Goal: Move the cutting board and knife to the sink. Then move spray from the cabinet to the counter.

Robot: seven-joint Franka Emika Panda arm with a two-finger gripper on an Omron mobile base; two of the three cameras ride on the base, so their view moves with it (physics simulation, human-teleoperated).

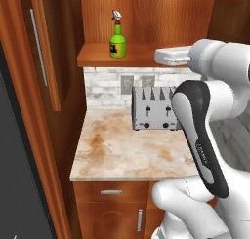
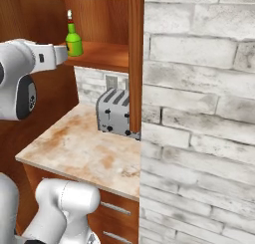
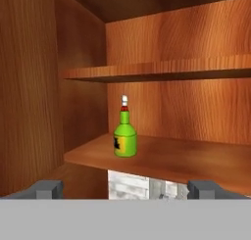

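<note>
Two dark fingertips [image 3: 49, 189] stand wide apart, holding nothing; the spray [image 3: 125, 138] stands upright straight ahead on the cabinet [image 3: 196, 158] shelf.

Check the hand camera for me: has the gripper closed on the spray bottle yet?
No. The spray bottle stands alone on the cabinet shelf, well ahead of the open gripper.

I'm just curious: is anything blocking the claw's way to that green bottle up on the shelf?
Nothing visible. The spray stands alone on the cabinet shelf, door open, and the open claw faces it across an empty gap.
</note>
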